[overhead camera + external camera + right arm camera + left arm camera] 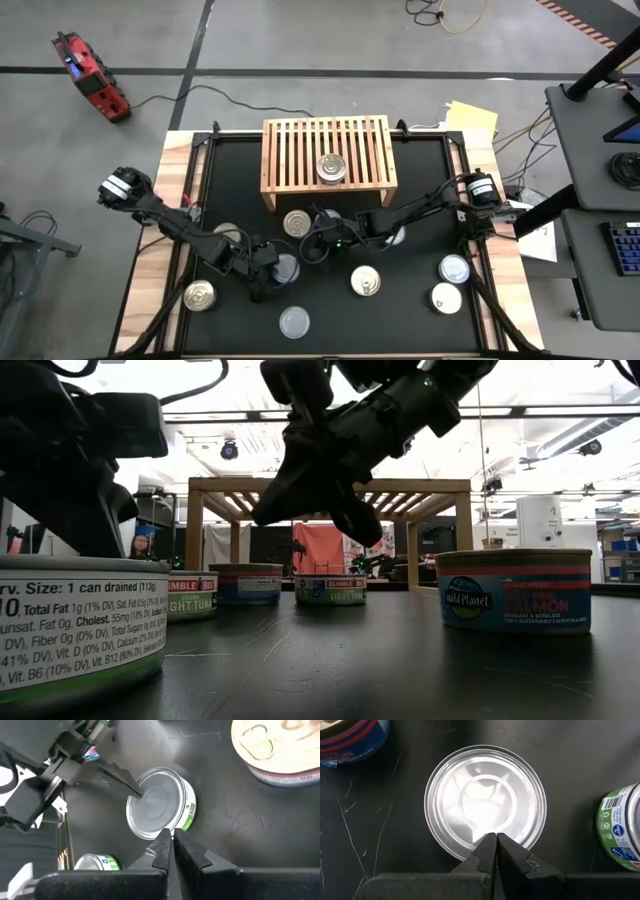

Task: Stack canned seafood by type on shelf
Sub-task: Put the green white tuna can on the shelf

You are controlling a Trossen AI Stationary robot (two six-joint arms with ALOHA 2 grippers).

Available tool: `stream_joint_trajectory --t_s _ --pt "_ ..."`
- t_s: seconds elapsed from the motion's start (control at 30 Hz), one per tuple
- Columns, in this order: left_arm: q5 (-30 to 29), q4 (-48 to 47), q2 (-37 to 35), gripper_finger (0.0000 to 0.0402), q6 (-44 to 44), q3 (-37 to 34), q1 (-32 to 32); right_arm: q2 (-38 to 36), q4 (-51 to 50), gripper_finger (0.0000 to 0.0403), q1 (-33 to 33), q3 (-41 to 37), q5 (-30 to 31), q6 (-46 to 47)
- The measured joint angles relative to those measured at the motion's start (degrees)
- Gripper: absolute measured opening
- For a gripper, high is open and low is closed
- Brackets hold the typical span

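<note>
In the low view we see a green-labelled tin (75,625) nearest the lens, cut off at the frame edge. The left end effector (496,840) hangs over a silver-lidded tin (485,802) on the desk (400,320), fingers pressed together and holding nothing. The right end effector (170,837) hovers near the same tin, likewise closed and empty. One tin (332,168) rests on the shelf (290,150); another (297,222) sits before it, apparently partly hidden by the arms. The remaining tins lie scattered across the desk.
</note>
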Motion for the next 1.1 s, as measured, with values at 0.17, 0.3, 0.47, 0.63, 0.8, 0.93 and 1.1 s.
stream_joint_trajectory --t_s 0.17,0.3,0.47,0.63,0.8,0.93,1.1 --pt "-1.93 0.14 0.15 0.0 -1.36 0.01 -1.12 0.0 0.12 0.0013 0.43 -0.01 1.14 1.28" --pt "-2.57 0.28 0.17 0.0 -1.81 -0.11 -1.84 0.0 0.15 0.0013 1.05 -0.01 3.12 1.36" --pt "-3.11 0.33 0.21 0.0 -2.7 -0.15 -2.16 0.0 0.14 0.0013 1.59 -0.01 5.76 1.26" --pt "-3.6 0.34 0.22 0.0 -3.24 -0.32 -2.4 0.0 0.1 0.0031 2.14 -0.01 8.54 0.35" --pt "-4.33 0.26 0.22 0.0 -4.13 -0.46 -2.85 0.0 0.12 0.0087 2.36 -0.01 9.73 1.21" --pt "-5.56 0.06 0.22 0.0 -4.76 -0.51 -3.45 0.92 1.79 0.0132 2.52 -0.01 10.7 0.61" --pt "-7.15 0.09 0.27 0.0 -5.86 -0.59 -4.4 5.05 7.65 0.0171 2.76 0.61 8.33 0.95"
